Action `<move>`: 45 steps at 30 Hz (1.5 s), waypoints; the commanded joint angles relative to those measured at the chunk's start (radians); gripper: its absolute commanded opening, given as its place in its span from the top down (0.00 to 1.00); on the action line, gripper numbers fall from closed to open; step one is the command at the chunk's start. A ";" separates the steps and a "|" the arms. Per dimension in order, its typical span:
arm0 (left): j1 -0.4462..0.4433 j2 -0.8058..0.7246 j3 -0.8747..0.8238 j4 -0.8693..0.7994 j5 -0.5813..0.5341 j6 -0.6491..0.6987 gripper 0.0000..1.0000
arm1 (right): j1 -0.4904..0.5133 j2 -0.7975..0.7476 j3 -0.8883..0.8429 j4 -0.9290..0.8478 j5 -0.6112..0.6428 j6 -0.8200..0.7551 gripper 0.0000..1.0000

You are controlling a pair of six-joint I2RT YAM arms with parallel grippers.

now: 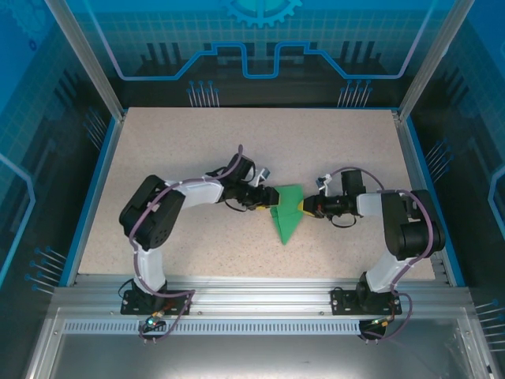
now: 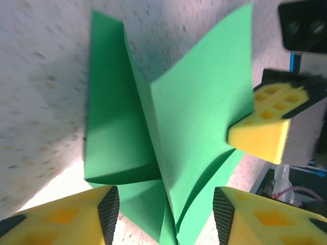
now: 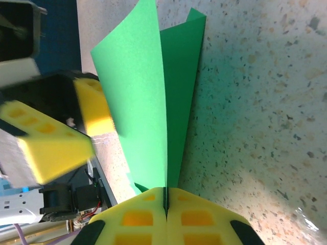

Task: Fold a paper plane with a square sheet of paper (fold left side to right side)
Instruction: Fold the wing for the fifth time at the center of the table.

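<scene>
Right gripper (image 3: 166,206) sat closest to its own wrist camera: both yellow pads pressed flat together, with one edge of the green paper (image 3: 138,102) pinched in the seam between them. From that grip a lighter flap rose off the speckled table (image 1: 197,150), and a darker layer lay behind it, nearer the surface. Left gripper (image 2: 166,209) was parted, its two pads standing wide with the folded paper lying in the gap between them. Nothing was clamped there, and I could not tell whether either pad brushed the sheet. In the left wrist view the paper was creased into several layers: one panel lay flat to the left, and another was lifted, its right edge meeting a right-gripper fingertip. From above, the paper sat at mid-table between the two grippers, which faced each other across it. Its broad end lay away from the arm bases and its narrow point toward them.
</scene>
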 commanded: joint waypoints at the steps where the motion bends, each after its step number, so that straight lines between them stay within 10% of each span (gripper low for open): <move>1: 0.008 -0.126 -0.021 -0.097 -0.080 0.057 0.43 | 0.021 -0.022 0.006 -0.041 0.013 -0.020 1.00; 18: -0.405 -0.176 0.042 -0.295 -0.486 0.094 0.43 | 0.065 -0.128 0.006 -0.106 0.130 0.052 1.00; 45: -0.503 0.151 0.339 -0.588 -0.826 0.068 0.45 | 0.151 -0.097 0.042 -0.148 0.230 0.123 0.99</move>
